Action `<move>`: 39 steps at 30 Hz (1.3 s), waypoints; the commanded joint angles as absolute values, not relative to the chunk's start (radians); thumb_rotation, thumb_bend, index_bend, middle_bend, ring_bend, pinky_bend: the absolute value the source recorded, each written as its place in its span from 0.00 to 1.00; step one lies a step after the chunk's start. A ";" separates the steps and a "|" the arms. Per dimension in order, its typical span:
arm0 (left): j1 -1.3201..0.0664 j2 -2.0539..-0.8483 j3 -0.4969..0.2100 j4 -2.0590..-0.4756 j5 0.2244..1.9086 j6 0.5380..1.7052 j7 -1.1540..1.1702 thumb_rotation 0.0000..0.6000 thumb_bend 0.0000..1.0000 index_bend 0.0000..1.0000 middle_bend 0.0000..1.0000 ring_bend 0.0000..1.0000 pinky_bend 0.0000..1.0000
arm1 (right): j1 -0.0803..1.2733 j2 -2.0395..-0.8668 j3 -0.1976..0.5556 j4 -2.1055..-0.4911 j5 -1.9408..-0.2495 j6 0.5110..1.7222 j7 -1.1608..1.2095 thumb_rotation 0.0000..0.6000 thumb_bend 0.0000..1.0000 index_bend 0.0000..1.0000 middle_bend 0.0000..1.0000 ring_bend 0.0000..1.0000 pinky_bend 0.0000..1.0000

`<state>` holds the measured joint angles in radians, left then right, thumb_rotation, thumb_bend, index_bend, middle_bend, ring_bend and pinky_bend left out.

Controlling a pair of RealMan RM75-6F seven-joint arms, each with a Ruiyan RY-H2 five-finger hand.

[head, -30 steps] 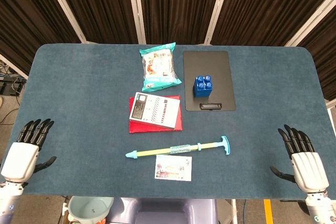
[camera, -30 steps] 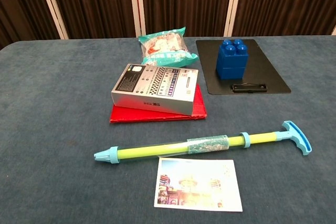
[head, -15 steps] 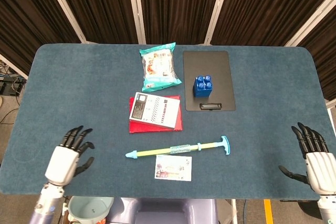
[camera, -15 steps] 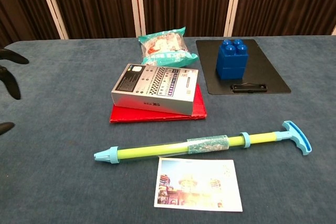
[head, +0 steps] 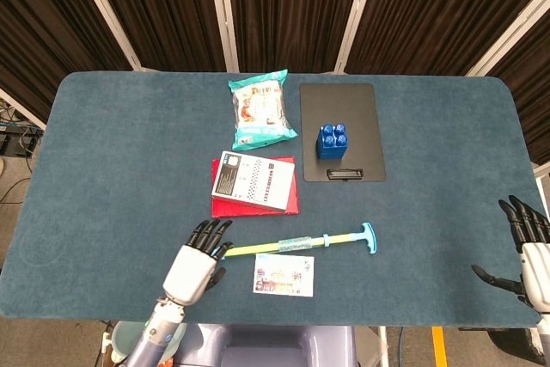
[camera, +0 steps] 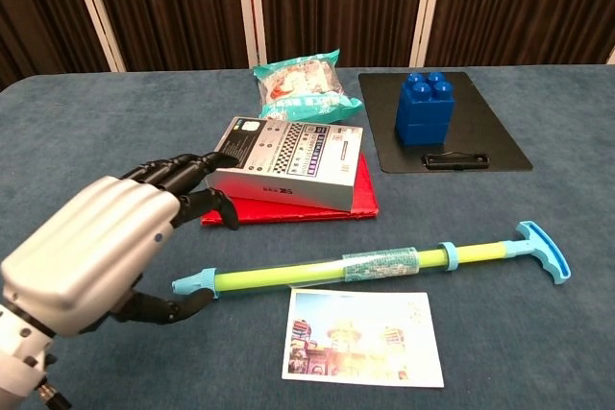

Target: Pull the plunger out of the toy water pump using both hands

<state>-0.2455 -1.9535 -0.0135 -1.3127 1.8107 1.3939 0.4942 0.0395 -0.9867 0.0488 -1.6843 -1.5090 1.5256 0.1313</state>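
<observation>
Left hand is coming in from the counter's left edge, now hovering at the capped tip of the yellow-green toy water pump with the blue T-handle plunger; fingers are apart, holding nothing, and I can't tell if they're touching it. Right hand is drifting out toward the right edge, fingers spread, holding nothing. Pump is lying flat near the front edge of the blue felt-covered counter, handle pointing right. Printed photo card is sitting just in front of it. Silver printed box is resting on a red booklet behind the pump.
</observation>
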 commanded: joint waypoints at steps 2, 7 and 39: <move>-0.283 -2.037 -0.031 -1.212 1.795 1.353 0.514 1.00 0.21 0.34 0.04 0.09 0.16 | 0.030 -0.975 0.054 -1.690 -1.503 1.540 0.140 1.00 0.01 0.01 0.00 0.00 0.09; -0.308 -2.103 -0.047 -1.123 1.776 1.339 0.502 1.00 0.23 0.36 0.05 0.09 0.16 | 0.031 -0.972 0.053 -1.689 -1.496 1.527 0.142 1.00 0.00 0.01 0.00 0.00 0.09; -0.342 -2.131 -0.073 -0.966 1.665 1.345 0.504 1.00 0.28 0.42 0.06 0.09 0.16 | 0.038 -0.980 0.067 -1.693 -1.474 1.498 0.141 1.00 0.01 0.00 0.00 0.00 0.09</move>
